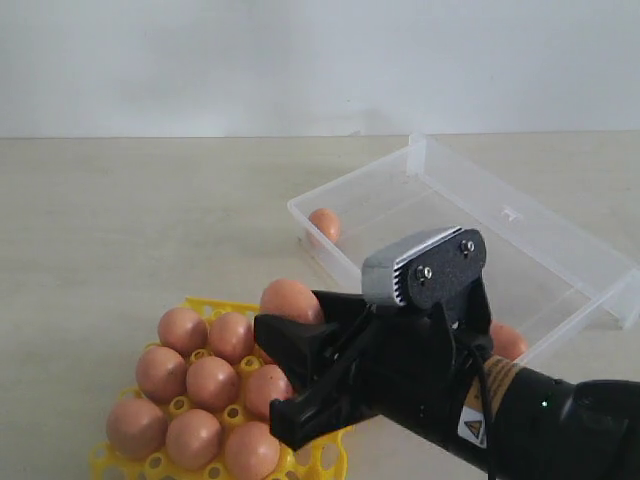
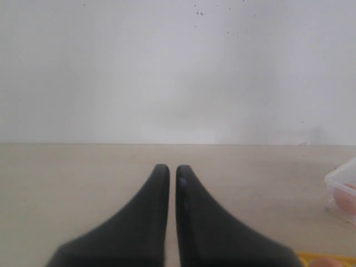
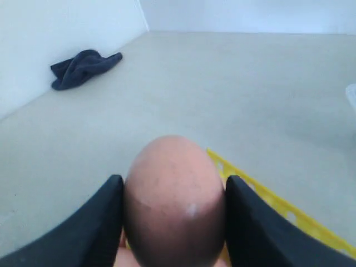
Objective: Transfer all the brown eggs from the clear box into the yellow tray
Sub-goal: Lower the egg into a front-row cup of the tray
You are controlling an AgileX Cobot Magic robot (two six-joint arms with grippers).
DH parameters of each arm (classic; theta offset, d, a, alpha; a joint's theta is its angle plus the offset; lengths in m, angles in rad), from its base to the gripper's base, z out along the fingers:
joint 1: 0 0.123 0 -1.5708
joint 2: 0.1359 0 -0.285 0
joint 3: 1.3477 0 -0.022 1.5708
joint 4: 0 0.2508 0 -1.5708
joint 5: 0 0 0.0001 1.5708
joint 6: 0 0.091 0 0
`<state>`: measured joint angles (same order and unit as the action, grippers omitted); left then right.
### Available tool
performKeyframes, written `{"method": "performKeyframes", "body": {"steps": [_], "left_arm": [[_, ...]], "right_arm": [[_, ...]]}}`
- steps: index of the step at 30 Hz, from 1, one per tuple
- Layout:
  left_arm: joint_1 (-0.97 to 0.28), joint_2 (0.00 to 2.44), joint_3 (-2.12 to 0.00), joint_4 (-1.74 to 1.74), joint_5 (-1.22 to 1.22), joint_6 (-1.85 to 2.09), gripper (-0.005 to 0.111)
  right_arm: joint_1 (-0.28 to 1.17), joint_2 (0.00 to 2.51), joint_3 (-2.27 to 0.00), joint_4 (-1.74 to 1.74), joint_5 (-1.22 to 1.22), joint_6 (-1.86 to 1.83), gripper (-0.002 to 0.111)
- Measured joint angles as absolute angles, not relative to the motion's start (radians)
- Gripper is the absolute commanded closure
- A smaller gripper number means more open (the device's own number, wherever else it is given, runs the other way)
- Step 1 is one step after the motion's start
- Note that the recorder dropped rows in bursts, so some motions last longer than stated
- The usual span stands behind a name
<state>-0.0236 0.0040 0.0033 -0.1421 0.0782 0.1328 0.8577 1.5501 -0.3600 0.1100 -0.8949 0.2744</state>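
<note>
Your right end effector [image 3: 172, 181] pinches one brown egg [image 3: 173, 214] between its fingers, just over the yellow tray [image 1: 213, 306], where several tray eggs [image 1: 212, 382] sit in cups. Your left end effector [image 2: 168, 169] is pressed nearly together, empty, above the tabletop [image 1: 120, 220]. Two boxed eggs [image 1: 323, 224] lie in the clear box [image 1: 560, 245].
</note>
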Motion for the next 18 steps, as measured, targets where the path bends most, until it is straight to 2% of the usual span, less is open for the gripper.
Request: {"method": "performKeyframes", "body": {"steps": [5,12,18], "left_arm": [[-0.024,0.004,0.003,-0.142,0.078,0.133,0.103],[-0.024,0.004,0.003,-0.142,0.078,0.133,0.103],[-0.024,0.004,0.003,-0.142,0.078,0.133,0.103]], "right_arm": [[0.858,1.562,-0.395,0.095,-0.906,0.266,0.109],[0.858,1.736,-0.451,0.011,-0.983,0.32,0.109],[0.858,1.733,-0.458,-0.038,-0.999,0.389,0.109]]}}
